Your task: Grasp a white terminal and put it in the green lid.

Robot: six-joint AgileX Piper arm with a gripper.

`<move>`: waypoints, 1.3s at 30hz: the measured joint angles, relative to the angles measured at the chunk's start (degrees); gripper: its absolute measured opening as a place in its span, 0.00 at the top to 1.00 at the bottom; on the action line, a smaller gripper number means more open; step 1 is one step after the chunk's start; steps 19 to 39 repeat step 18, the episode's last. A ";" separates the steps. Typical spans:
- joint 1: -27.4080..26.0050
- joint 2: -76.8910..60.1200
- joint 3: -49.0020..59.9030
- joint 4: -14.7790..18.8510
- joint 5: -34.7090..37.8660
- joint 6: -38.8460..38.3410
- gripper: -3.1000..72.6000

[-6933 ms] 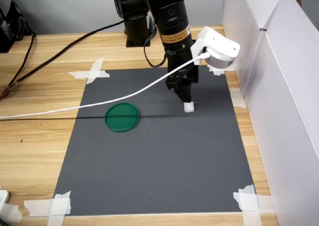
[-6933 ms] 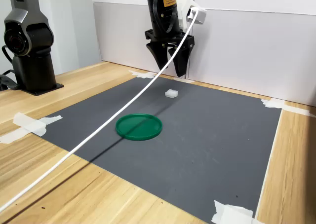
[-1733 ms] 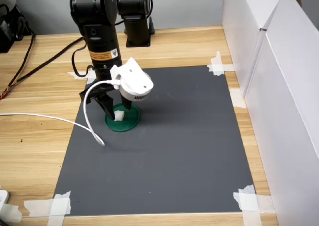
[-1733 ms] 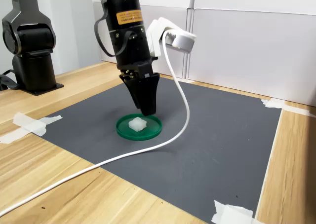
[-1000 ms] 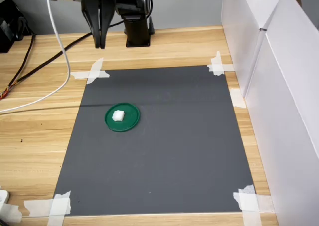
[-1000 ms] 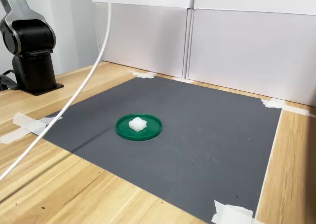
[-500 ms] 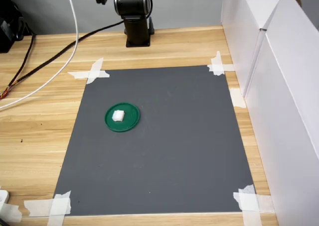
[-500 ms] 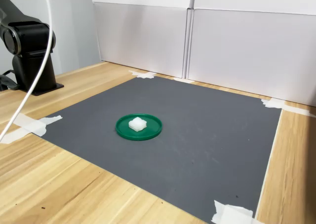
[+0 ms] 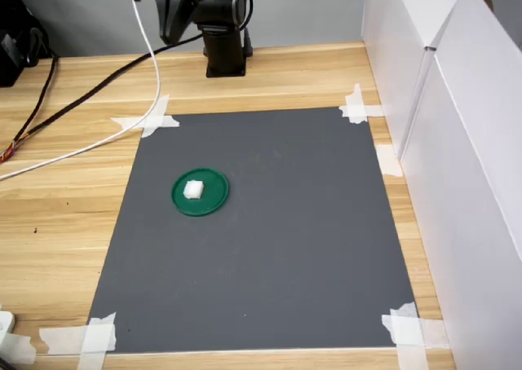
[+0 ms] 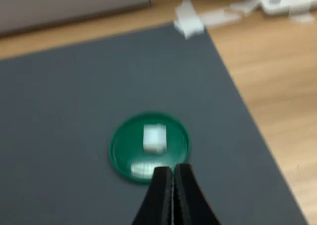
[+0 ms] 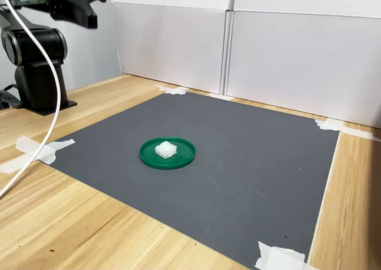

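White terminal (image 9: 193, 189) on dark-green lid (image 9: 214, 200), plain dark-grey mat (image 9: 285, 240), pale wood-grain table (image 9: 57, 223), black fingers (image 10: 161, 195).

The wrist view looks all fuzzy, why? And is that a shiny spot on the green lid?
The wrist view is soft all over, likely motion blur; the white terminal has smeared edges, and the green lid carries a pale glare patch near the shut gripper. Both exterior views are sharp and evenly lit, with only faint shadows on the grey mat.
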 joint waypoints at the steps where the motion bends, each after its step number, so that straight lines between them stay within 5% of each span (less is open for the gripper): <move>1: 0.00 -1.20 0.72 0.00 0.54 0.00 0.98; 39: 0.00 -12.58 4.20 -0.05 4.04 0.03 0.98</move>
